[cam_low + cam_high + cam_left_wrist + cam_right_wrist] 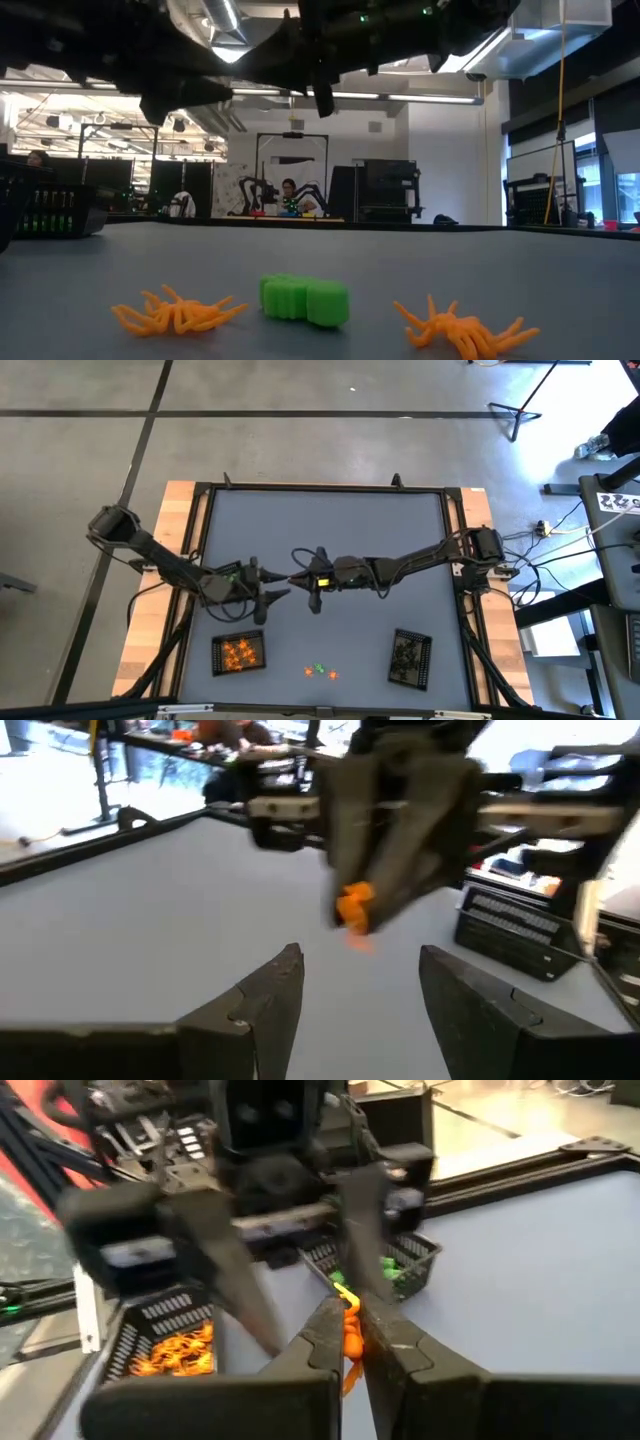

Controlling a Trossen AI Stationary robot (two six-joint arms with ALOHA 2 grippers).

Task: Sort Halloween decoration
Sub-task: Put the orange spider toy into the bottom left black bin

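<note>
My right gripper (348, 1328) is shut on a tiny orange Halloween decoration (352, 907) above the middle of the table. My left gripper (360, 982) faces it, open, with its two fingers (215, 1265) spread on either side of the trinket's line and touching nothing. In the high view the two grippers meet tip to tip (290, 582). Two orange spider-like trinkets (175, 312) (462, 328) and a green one (305, 298) lie loose on the table near its front edge (320, 672). My right gripper pinches the orange trinket (350, 1335) between its two fingertips. The fingers lie nearly level and point toward the table's left. The trinket sticks out at the fingertips (355, 915) and is lifted clear of the table.
A black mesh tray (238, 653) with orange trinkets stands at the front left. A second tray (410, 658) with dark pieces stands at the front right. A third tray (405, 1270) with green pieces shows behind my left gripper. People sit at desks in the room beyond.
</note>
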